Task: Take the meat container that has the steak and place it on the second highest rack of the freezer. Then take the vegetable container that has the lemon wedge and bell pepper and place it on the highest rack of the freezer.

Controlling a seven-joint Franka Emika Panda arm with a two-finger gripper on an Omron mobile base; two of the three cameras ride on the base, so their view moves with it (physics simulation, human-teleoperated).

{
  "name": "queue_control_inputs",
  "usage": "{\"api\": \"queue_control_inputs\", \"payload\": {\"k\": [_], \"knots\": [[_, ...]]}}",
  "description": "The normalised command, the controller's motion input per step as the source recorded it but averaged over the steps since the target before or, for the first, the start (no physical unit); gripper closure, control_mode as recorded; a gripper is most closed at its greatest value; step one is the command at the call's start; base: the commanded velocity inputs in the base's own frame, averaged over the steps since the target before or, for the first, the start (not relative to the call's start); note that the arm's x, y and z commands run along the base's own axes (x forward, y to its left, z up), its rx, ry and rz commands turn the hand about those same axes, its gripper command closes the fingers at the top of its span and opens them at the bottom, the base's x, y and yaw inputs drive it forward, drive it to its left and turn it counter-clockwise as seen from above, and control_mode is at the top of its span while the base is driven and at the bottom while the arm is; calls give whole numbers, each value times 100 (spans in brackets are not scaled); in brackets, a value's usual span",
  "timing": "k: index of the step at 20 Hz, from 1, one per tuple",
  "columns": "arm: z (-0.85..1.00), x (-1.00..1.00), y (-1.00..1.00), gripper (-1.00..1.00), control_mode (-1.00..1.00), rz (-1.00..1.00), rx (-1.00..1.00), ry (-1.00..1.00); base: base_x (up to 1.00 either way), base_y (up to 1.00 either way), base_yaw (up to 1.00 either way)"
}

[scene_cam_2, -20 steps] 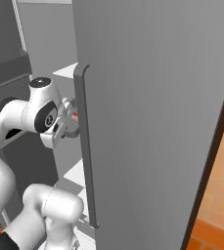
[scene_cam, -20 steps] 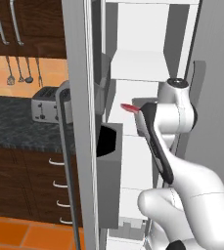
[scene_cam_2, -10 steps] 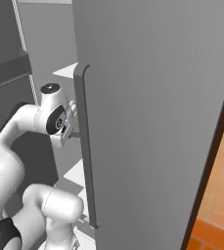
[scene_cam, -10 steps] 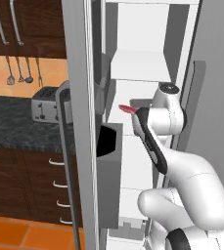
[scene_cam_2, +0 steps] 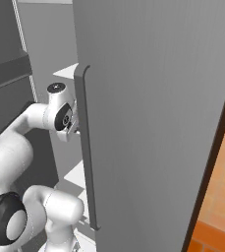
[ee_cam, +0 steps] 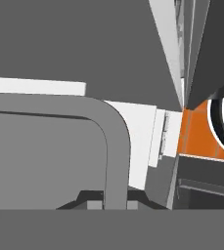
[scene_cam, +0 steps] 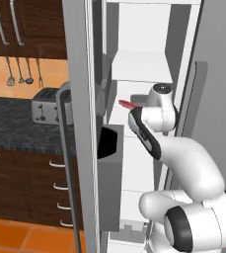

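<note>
No writing, label, brand mark or number can be read anywhere here. The freezer [scene_cam: 85, 123] shows plain grey door panels and blank white shelves; to its left, the toaster [scene_cam: 45, 105] on the dark counter carries no legible mark, and the drawer fronts below it are bare wood.

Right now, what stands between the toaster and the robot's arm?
In the left base view, the freezer's open door, seen edge-on, with a dark door bin on its inner side.
</note>
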Motion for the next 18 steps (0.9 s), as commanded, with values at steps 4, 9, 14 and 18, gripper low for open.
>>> {"api": "queue_control_inputs", "payload": {"k": [4,9,14,18], "knots": [[-43,12,-1,100,-100,0,0,-13,0,0,0],[-7,34,-3,100,-100,-1,0,3,0,0,0],[-11,41,-5,100,-100,0,0,0,0,0,0],[-18,42,-9,100,-100,0,0,0,0,0,0]]}}
